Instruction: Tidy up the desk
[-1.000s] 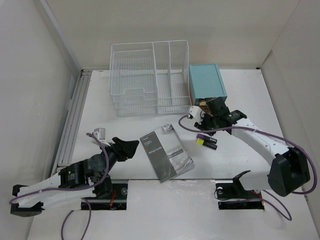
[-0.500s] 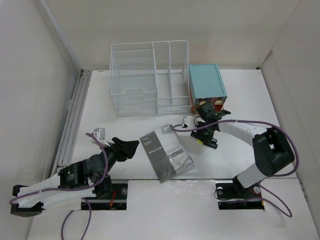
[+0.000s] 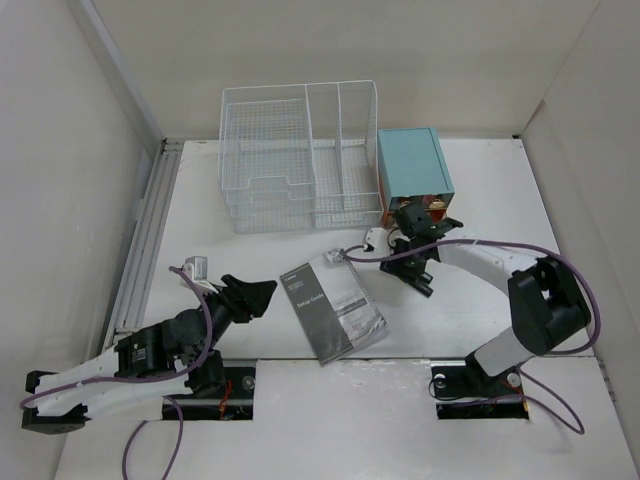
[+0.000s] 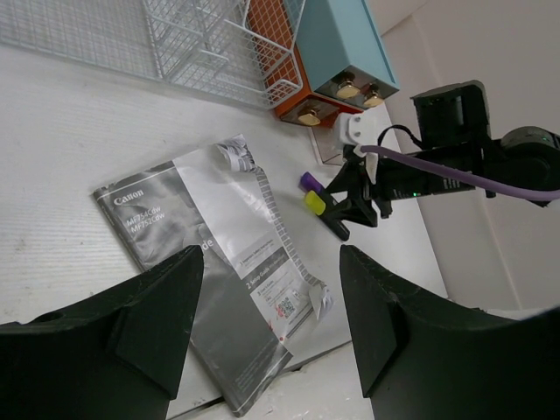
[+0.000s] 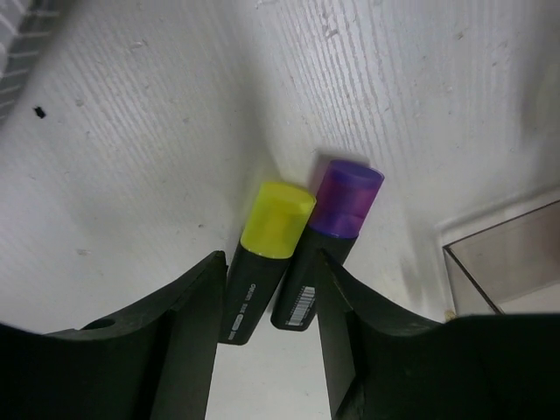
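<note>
Right wrist: two highlighters [image 5: 262, 258]

The desk [image 3: 500, 200] carries a wire rack [image 3: 300, 160], teal box [image 3: 413, 170], booklet [image 3: 332, 305], yellow-capped marker [image 5: 265, 254], purple-capped marker [image 5: 332, 232], perhaps a clear tray [image 5: 499, 262].

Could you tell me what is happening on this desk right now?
The right gripper is low over the desk, jaws apart around a yellow highlighter and a purple highlighter lying side by side near the drawer box. The left gripper hovers open near the booklet, holding nothing.
</note>
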Motion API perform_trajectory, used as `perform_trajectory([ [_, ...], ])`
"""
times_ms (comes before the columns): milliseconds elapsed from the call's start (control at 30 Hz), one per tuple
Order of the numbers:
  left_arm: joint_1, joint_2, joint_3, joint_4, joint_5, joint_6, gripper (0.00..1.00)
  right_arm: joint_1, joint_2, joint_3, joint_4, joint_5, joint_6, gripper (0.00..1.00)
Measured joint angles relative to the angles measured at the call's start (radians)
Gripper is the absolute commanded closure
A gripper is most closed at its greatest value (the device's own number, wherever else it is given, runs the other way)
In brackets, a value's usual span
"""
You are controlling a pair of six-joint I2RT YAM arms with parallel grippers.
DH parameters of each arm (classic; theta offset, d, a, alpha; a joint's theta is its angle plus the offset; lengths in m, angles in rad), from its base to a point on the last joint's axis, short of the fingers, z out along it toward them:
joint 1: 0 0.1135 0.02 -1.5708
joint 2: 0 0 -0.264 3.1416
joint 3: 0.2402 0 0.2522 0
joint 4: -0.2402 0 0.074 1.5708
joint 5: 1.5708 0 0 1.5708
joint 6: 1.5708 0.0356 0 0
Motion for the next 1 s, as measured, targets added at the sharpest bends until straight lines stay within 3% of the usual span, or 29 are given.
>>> perform_trajectory([
  [267,0.000,0.000,-0.010,0.001,0.000,0.001,0.40,-0.002,-0.089,0.000,0.000,-0.015,-0.010,0.50],
  [633,0.000,0.000,-0.013,0.001,0.000,0.001,0.40,-0.084,-0.002,0.003,0.067,0.065,0.002,0.50],
  [1000,0.000,0.000,-0.013,0.001,0.000,0.001,0.40,-0.118,0.057,0.038,0.078,0.031,0.002,0.49],
])
